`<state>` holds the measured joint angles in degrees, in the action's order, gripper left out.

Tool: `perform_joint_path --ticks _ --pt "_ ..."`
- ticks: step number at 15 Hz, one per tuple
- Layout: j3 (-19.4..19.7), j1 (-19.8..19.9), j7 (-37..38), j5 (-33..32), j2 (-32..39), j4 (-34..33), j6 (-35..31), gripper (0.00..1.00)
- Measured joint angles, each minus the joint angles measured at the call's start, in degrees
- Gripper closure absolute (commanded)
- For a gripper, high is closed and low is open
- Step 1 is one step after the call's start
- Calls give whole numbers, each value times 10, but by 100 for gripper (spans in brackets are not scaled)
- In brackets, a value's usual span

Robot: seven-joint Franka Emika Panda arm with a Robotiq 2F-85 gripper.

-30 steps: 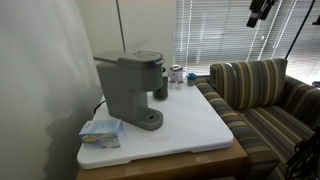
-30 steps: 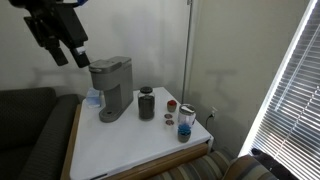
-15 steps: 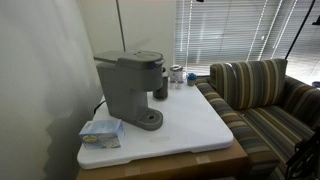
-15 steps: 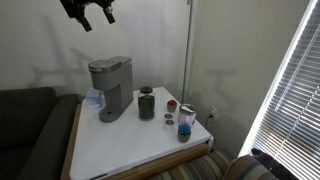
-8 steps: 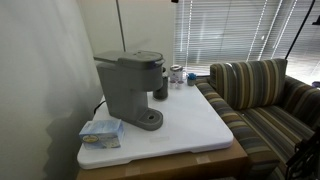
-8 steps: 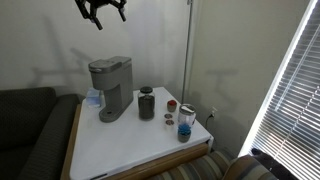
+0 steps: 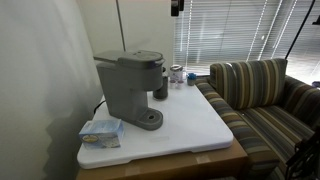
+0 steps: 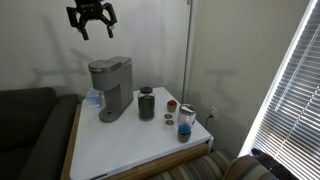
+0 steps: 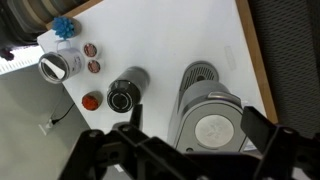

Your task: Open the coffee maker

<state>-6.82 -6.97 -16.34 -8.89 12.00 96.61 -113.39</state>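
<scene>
The grey coffee maker (image 7: 128,85) stands on the white tabletop (image 7: 190,125) near the wall, and its lid looks closed. It shows in both exterior views (image 8: 110,85). In the wrist view I look straight down on its round lid (image 9: 212,128) and drip base. My gripper (image 8: 92,22) hangs high above the machine, apart from it, with its fingers spread open and empty. Only its lower end shows at the top edge of an exterior view (image 7: 176,6). Its dark fingers frame the lid in the wrist view (image 9: 195,145).
A small dark jar (image 8: 147,103) stands beside the machine. A jar with blue contents (image 8: 185,122) and small pods are near the table's far corner. A blue and white pack (image 7: 101,131) lies by the machine's back. A striped sofa (image 7: 265,95) borders the table.
My gripper has swung across from the side to a spot over the coffee maker and has risen a little. The coffee maker and other objects have not moved.
</scene>
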Motion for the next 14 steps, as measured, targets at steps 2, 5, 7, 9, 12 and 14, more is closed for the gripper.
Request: perform_joint_path --ticks 2,5,7,9,12,14 --pt "0 -4 22 13 10 -12 9 34" --pt "-1 -10 42 20 31 -35 9 54" --pt "-1 -12 48 24 47 -52 9 69" --pt "-2 -15 48 29 64 -68 11 57" --pt "-5 -19 48 30 82 -82 11 76" --pt "-5 -20 48 30 83 -85 11 76"
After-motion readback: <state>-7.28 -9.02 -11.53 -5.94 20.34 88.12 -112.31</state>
